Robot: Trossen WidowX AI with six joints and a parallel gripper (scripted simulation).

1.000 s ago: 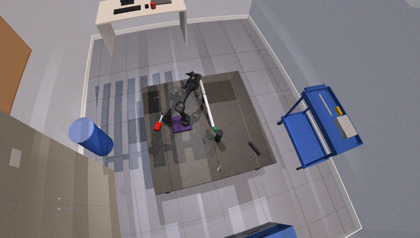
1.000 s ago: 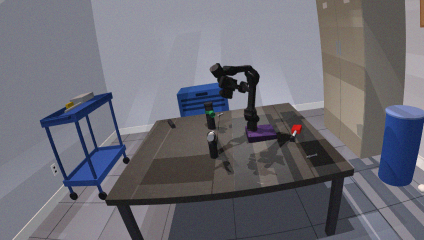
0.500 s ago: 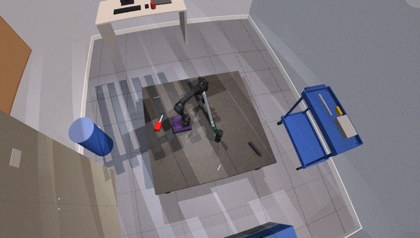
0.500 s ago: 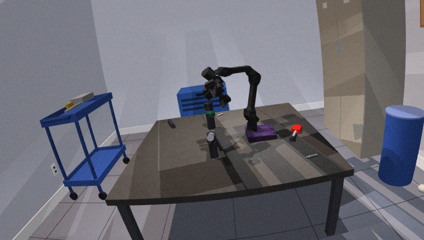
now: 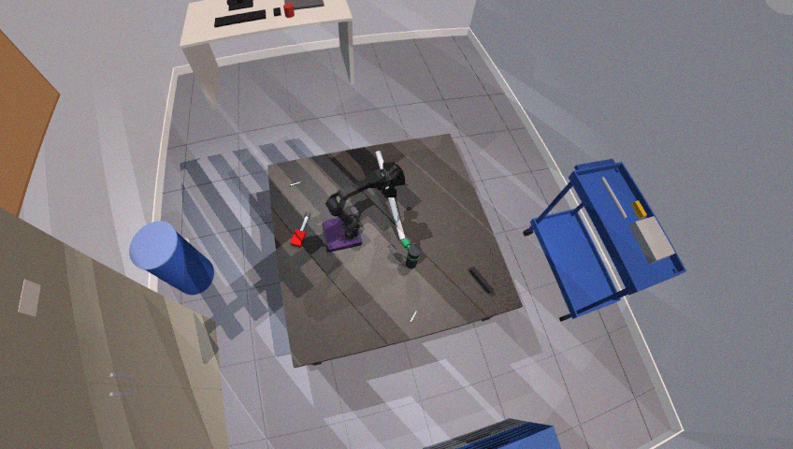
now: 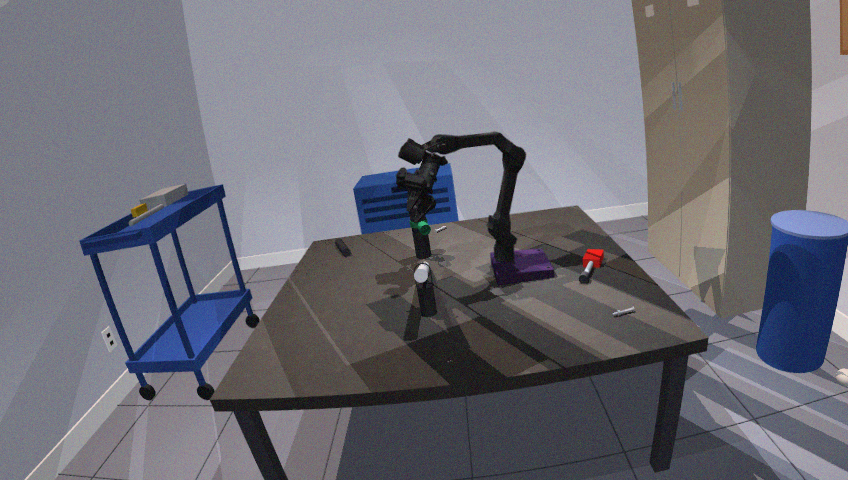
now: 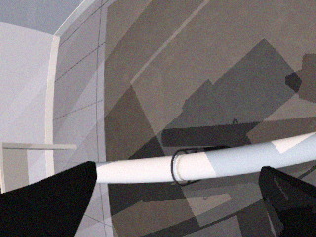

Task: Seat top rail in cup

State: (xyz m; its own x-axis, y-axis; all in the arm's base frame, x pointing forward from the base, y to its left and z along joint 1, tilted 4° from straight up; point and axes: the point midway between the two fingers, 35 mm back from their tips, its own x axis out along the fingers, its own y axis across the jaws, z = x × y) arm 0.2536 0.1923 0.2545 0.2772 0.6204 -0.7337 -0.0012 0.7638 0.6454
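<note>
The white top rail (image 5: 390, 200) lies slanted across the table middle. In the wrist view the rail (image 7: 217, 161) passes through the dark loop cap ring. Its free end (image 6: 421, 272) sticks out over the short loop-cap post (image 6: 426, 300). Its other end meets the green rail-end cup (image 5: 405, 242) (image 6: 421, 226), high on the dark big post (image 5: 411, 256) (image 6: 421, 246); I cannot tell how deep it sits. My gripper (image 5: 389, 188) (image 6: 419, 202) (image 7: 180, 175) is open over the rail near the loop cap, its fingers spread along the rail's length, not one on either side.
The arm's purple base (image 5: 340, 233) stands left of the rail. A red block with a white handle (image 5: 298, 236), two small white pins (image 5: 295, 182) (image 5: 412, 315) and a dark bar (image 5: 481, 280) lie on the table. A blue cart (image 5: 612, 233) stands off the right side.
</note>
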